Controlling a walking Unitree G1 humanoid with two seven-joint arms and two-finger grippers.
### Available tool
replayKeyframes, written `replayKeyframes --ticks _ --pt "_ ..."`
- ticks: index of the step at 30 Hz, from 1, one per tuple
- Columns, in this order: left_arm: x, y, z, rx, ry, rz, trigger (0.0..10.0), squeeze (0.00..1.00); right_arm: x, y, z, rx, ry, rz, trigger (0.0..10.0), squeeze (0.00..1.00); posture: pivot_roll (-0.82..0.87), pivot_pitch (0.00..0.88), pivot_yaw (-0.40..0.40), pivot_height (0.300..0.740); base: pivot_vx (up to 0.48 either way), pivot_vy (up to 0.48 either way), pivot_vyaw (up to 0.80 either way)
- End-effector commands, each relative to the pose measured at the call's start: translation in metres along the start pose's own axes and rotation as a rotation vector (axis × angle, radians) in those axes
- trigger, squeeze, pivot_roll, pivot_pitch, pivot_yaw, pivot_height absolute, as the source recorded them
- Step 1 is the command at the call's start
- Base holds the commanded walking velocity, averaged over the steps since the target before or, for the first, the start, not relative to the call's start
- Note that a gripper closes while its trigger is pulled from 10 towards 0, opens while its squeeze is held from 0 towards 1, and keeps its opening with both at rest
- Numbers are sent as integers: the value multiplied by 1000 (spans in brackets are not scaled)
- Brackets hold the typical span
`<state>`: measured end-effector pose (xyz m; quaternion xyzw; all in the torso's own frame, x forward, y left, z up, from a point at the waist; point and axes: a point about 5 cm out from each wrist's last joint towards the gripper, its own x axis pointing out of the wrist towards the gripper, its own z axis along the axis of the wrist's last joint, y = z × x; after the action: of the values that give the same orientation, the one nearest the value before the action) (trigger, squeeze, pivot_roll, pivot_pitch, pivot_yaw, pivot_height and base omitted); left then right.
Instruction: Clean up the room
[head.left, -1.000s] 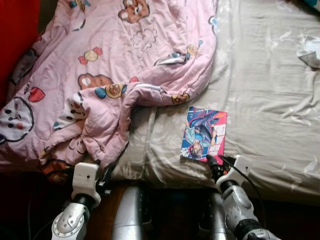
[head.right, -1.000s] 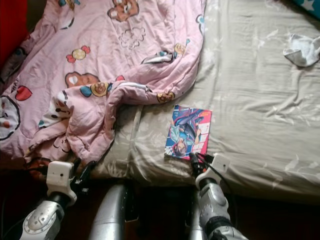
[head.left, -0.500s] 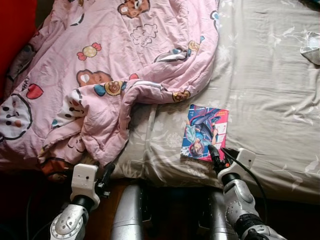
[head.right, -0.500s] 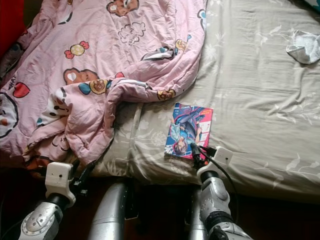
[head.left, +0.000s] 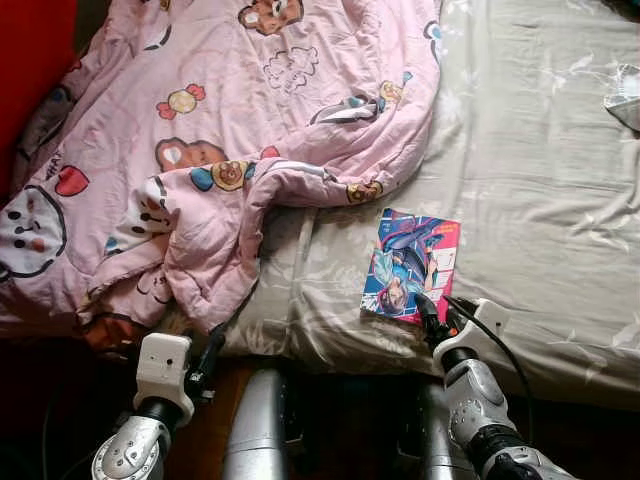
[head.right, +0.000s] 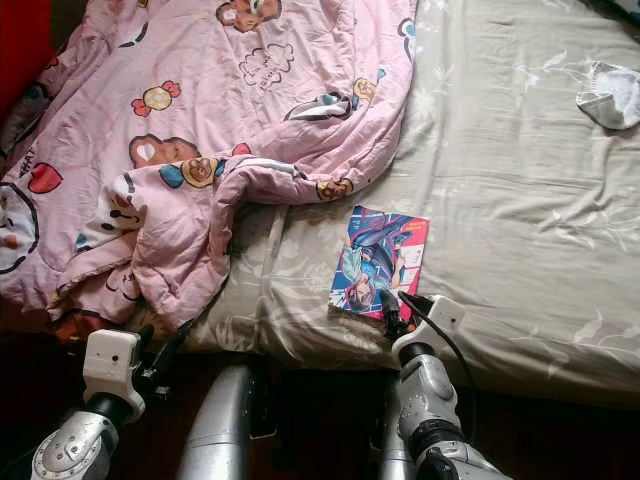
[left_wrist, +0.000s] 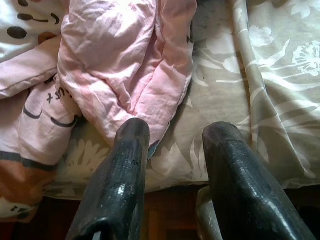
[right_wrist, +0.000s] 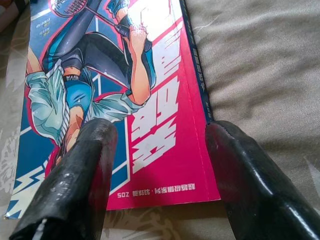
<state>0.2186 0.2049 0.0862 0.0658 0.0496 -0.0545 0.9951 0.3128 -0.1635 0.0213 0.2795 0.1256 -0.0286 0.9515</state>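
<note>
Black fingers: right gripper (head.left: 437, 317) has its fingers spread apart at the near edge of the comic book (head.left: 411, 265), tips at the book's lower right corner.
Book look: glossy pink and blue cover with a drawn figure in a blue top holding a racket; pink strip of printed characters along one side, dark spine.
Book place: flat on the grey floral sheet (head.left: 540, 190), near the bed's front edge, just beside the hem of the pink quilt (head.left: 220, 120).
Book and gripper: in the right wrist view one finger (right_wrist: 75, 185) lies over the cover, the other finger rests on the sheet past the spine; nothing is clamped.
Left gripper (left_wrist: 175, 165): fingers apart, hovering at the bed's edge below a hanging fold of the quilt.
Wrist detail: small print on the book's edge.
Head views: crumpled white cloth (head.right: 608, 95) far off on the sheet.
</note>
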Motion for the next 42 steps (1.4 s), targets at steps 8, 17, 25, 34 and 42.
replayKeyframes --ticks 8,17,25,34,42 --pt "-10 5 -11 14 66 13 10000 0 -14 -13 -28 89 92 -71 10000 0 188 444 110 634 0 0 0" --pt "-7 2 -8 15 58 6 10000 0 -18 -11 -38 112 137 -48 10000 0 194 442 110 634 0 0 0" --pt "-9 2 -6 33 53 -5 10000 0 -20 7 -52 207 193 86 10000 0 202 450 114 634 0 0 0" --pt "-14 1 -4 43 54 -8 10000 0 -24 -1 -57 409 179 39 10000 0 230 463 118 634 0 0 0" --pt "-25 2 -3 53 67 -6 10000 0 -25 1 -56 535 147 64 10000 0 260 480 128 634 0 0 0"
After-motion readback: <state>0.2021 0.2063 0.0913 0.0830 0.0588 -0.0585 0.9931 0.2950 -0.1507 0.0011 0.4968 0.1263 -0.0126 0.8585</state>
